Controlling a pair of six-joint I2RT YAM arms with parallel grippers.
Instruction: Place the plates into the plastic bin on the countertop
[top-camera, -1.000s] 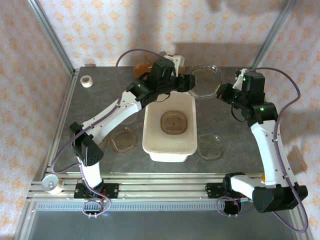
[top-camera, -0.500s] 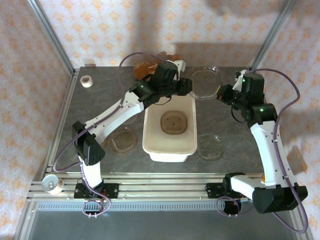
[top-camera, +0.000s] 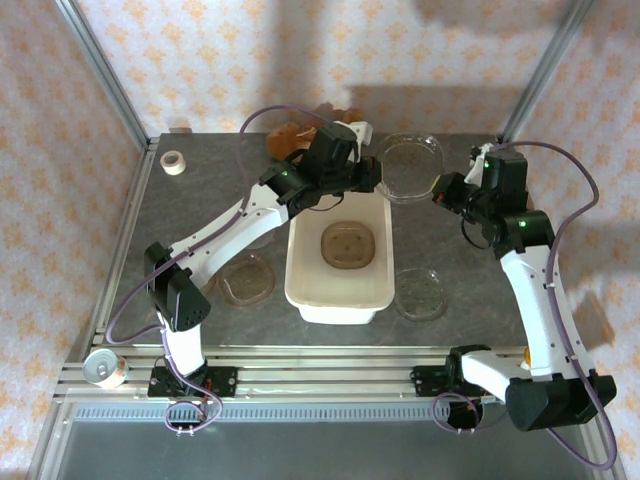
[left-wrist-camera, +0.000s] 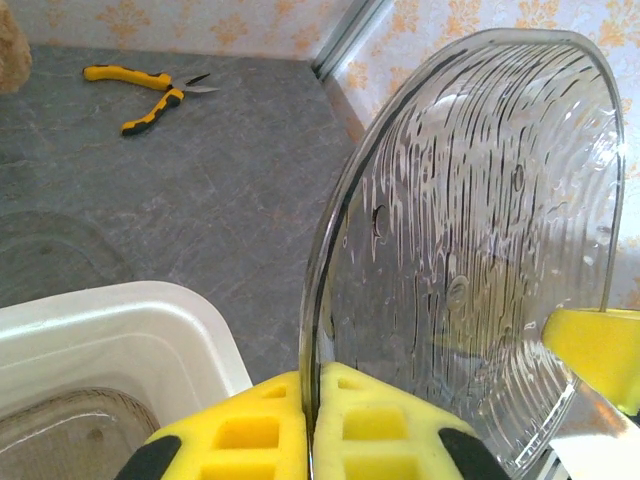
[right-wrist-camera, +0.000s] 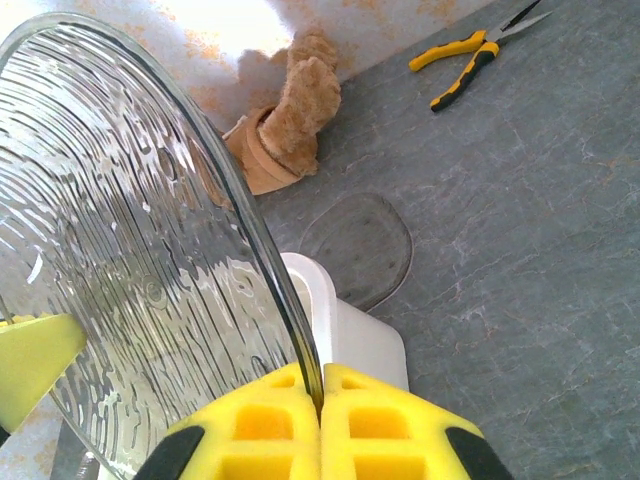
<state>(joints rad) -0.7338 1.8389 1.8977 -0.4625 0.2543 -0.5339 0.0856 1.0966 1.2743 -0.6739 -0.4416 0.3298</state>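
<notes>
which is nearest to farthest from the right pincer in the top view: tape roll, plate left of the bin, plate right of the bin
From the right pincer, shut on the clear plate:
1. front-right plate, beside the plastic bin
2. front-left plate, on the bin's other side
3. tape roll, far-left corner

Bright, even light; soft grey shadows fall on the back wall (top-camera: 440, 100). The clear plate (left-wrist-camera: 480, 230) catches white glints along its ridges (both wrist views); the top view is sharp throughout
</notes>
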